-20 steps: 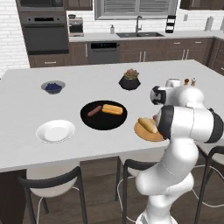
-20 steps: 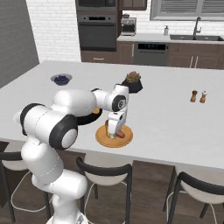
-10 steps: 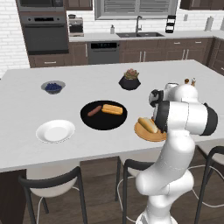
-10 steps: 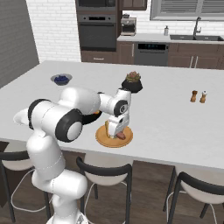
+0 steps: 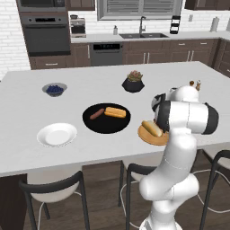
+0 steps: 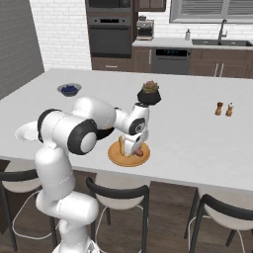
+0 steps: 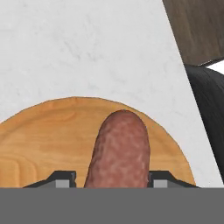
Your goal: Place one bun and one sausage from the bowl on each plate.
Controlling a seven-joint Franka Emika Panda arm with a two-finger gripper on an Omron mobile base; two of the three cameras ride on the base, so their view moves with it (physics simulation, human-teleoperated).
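Two dark finger tips are seen at the bottom of the hand view, set one on each side of a sausage (image 7: pixel 119 148), so the gripper (image 7: pixel 111 178) is judged to be closed on that sausage at a middling width. Behind the sausage, across the lower half of that view, lies the tan-orange plate (image 7: pixel 39 135).

In the left base view this plate (image 5: pixel 144 134) sits right of centre with a bun (image 5: pixel 151 128) already on it. The black bowl (image 5: pixel 106 124), at the centre of that frame, is left with one sausage (image 5: pixel 96 113) and one bun (image 5: pixel 115 112); the white plate (image 5: pixel 56 134), at lower left, bears nothing.

The step in hand is judged to be the setting down of the sausage beside the bun. A release and a straight lift are called for next, then a reach to the bowl.
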